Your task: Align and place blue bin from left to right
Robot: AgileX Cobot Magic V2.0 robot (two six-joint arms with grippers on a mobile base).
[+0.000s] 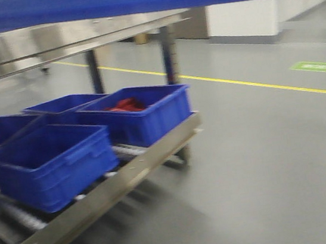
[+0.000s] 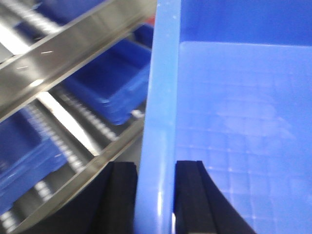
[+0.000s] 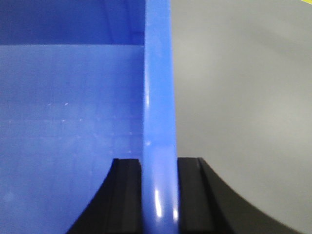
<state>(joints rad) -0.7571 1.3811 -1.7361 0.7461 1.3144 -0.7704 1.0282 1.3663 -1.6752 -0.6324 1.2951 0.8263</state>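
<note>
Blue bin (image 2: 243,97): in carry. I hold its rims pinched by left gripper (image 2: 156,168) and right gripper (image 3: 159,163). Next, likely: align it over the rack (image 1: 128,175).

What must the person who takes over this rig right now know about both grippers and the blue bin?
The left gripper is shut on the left wall of the blue plastic bin.
The right gripper is shut on its right wall.
The bin is lifted; in the front view it spans the top edge.
The steel roller rack stands to the left; its lower level holds other blue bins, the rightmost bin with red items.
Done: bin picked up.
Left: set it on the rack, aligned with the row.
</note>
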